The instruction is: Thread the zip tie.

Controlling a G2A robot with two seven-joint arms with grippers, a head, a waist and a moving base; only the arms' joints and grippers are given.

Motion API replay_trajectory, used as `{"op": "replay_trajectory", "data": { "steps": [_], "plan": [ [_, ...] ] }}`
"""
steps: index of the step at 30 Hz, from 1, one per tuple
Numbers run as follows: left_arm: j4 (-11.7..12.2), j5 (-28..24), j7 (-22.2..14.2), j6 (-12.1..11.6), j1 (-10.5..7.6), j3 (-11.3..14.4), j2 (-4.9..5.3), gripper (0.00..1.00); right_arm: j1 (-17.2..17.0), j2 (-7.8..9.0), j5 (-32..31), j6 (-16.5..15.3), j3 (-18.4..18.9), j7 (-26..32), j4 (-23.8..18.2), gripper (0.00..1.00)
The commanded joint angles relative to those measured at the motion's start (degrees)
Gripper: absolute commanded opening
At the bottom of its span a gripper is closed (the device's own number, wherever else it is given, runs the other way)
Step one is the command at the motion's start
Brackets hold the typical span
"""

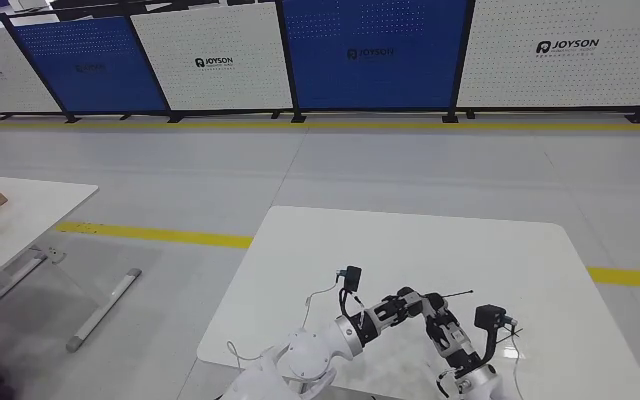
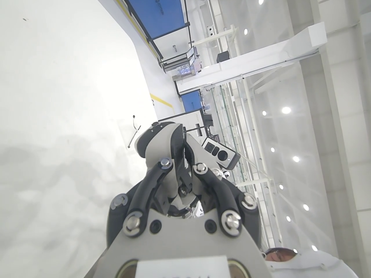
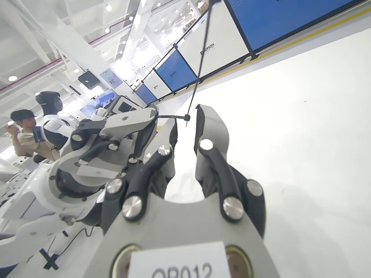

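Observation:
A thin black zip tie (image 3: 200, 59) is pinched at one end by my left gripper (image 3: 155, 117), which is shut on it above the white table (image 1: 400, 250). From that grip the strap runs sideways to a small knot-like junction, then rises away to a thick end. My right gripper (image 3: 188, 122) stands open right at that junction, one finger on each side, not touching the strap. In the top view both grippers, left (image 1: 430, 301) and right (image 1: 441, 324), meet near the table's front, and the zip tie (image 1: 458, 295) sticks out to the right. The left wrist view shows the left gripper (image 2: 178, 143) and a bit of zip tie (image 2: 134, 131) beside it.
The table's bare surface stretches far and to both sides of the grippers. Its front edge (image 1: 230, 355) lies close to the arms. A second white table (image 1: 40, 200) stands to the left across the floor. Blue and white partition panels (image 1: 370, 50) line the back.

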Motion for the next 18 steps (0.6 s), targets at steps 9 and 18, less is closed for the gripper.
{"op": "replay_trajectory", "data": {
  "steps": [9, 18],
  "plan": [
    [0.20, -0.08, 0.00, 0.02, -0.06, 0.04, -0.09, 0.00, 0.15, 0.00, 0.53, -0.16, -0.15, 0.26, 0.04, 0.00],
    [-0.25, 0.84, -1.27, -2.54, 0.04, 0.23, -0.05, 0.00, 0.55, 0.03, 0.68, 0.27, -0.41, 1.76, 0.16, 0.00]
  ]
}}
